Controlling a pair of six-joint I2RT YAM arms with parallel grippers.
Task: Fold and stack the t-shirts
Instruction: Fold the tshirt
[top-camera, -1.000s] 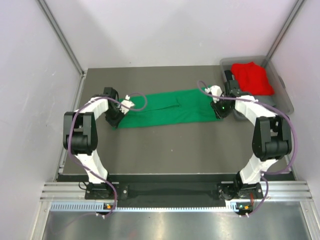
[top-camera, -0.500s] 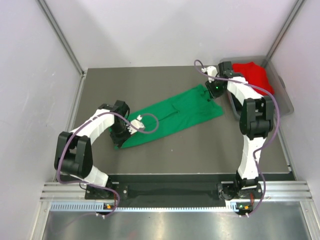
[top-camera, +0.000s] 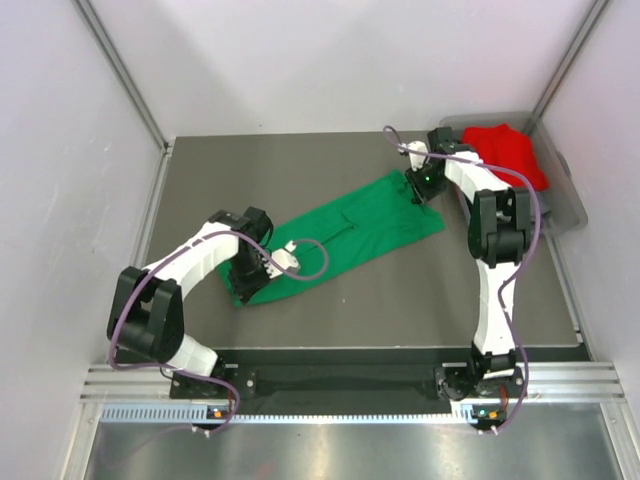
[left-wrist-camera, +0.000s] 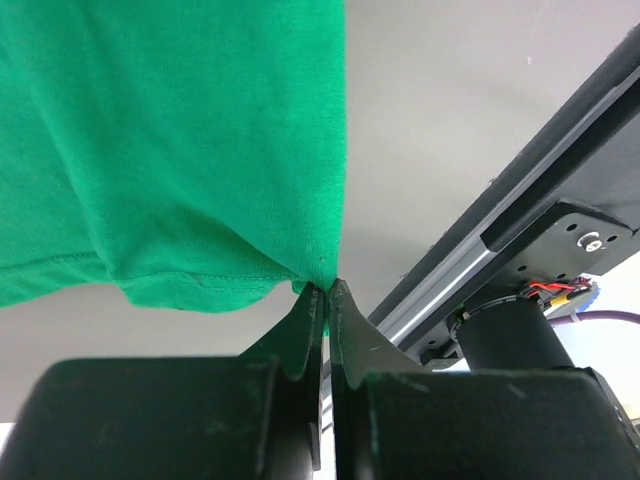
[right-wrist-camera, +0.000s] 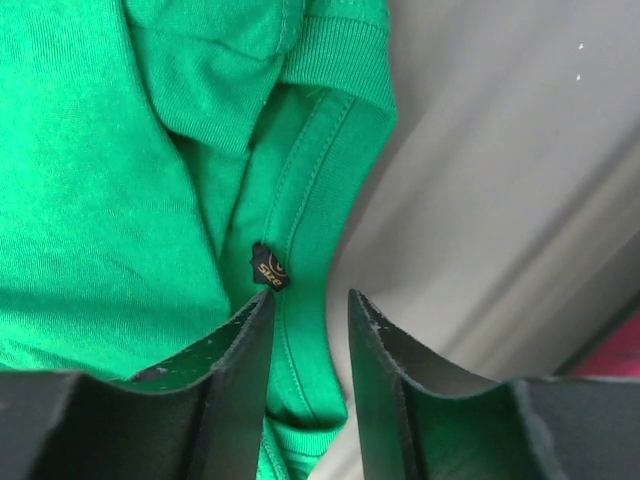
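Observation:
The green t-shirt (top-camera: 340, 235) lies folded into a long strip, slanting across the dark table from near left to far right. My left gripper (top-camera: 250, 282) is shut on its hem corner (left-wrist-camera: 320, 270) at the near-left end; the jaws (left-wrist-camera: 326, 288) pinch the cloth. My right gripper (top-camera: 418, 190) is at the far-right collar end, jaws open (right-wrist-camera: 310, 305), with the collar band and black size label (right-wrist-camera: 268, 270) between the fingers. The red t-shirt (top-camera: 505, 152) lies crumpled in the bin.
The clear plastic bin (top-camera: 570, 200) stands at the table's far right corner, just beside the right arm. Pale walls enclose the table (top-camera: 400, 290) on three sides. A black rail and the arm bases run along the near edge (left-wrist-camera: 520, 230).
The green shirt has swung from level to slanted. My left gripper pulled the hem end nearer and rightward. My right gripper moved to the far collar end, beside the bin.

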